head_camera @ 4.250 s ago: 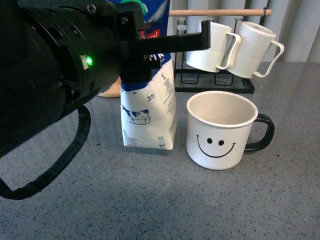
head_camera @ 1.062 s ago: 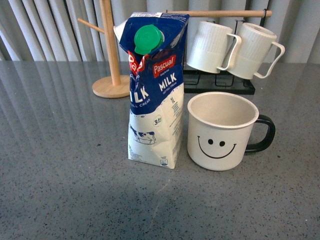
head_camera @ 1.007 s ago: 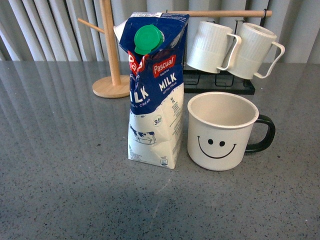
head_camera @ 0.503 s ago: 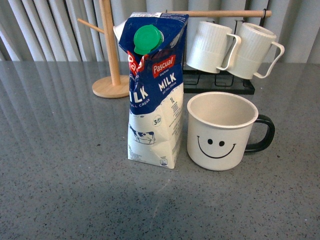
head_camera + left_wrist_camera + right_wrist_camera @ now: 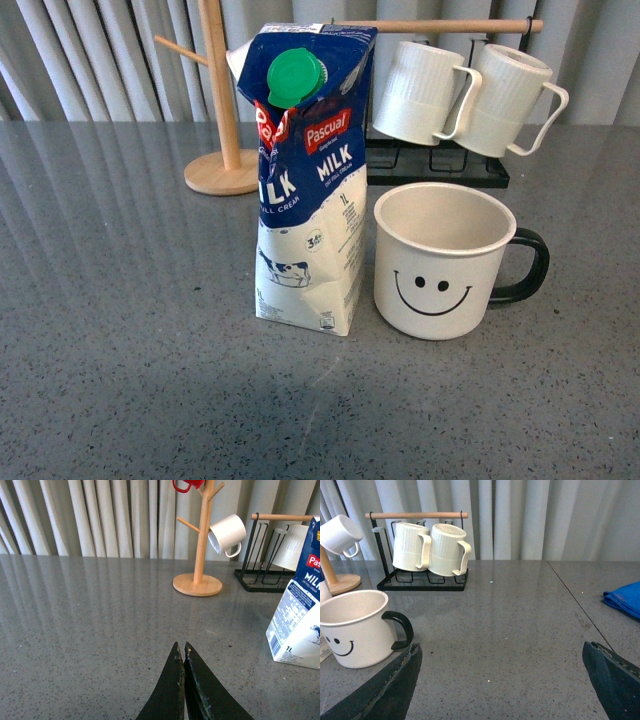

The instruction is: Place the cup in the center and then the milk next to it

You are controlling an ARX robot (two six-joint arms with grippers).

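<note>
The cup point(image 5: 441, 260), an off-white mug with a black smiley face and black handle, stands upright on the grey table in the front view. Close on its left stands the milk point(image 5: 308, 175), a blue and white carton with a green cap, a narrow gap between them. Neither arm appears in the front view. My left gripper point(image 5: 180, 647) is shut and holds nothing, low over the table, with the milk point(image 5: 299, 615) off to one side. My right gripper point(image 5: 500, 652) is open and holds nothing, with the cup point(image 5: 355, 627) beside one finger.
A black wire rack point(image 5: 440, 165) with two ribbed white mugs point(image 5: 465, 95) stands behind the cup. A wooden mug tree point(image 5: 199, 545) carries a small white cup point(image 5: 227, 532) and a red one. A blue cloth point(image 5: 625, 600) lies at the table's right side.
About four seconds ago the left arm filled the front view, its gripper at the milk carton. It has since withdrawn out of that view. Over the last second nothing has moved.
</note>
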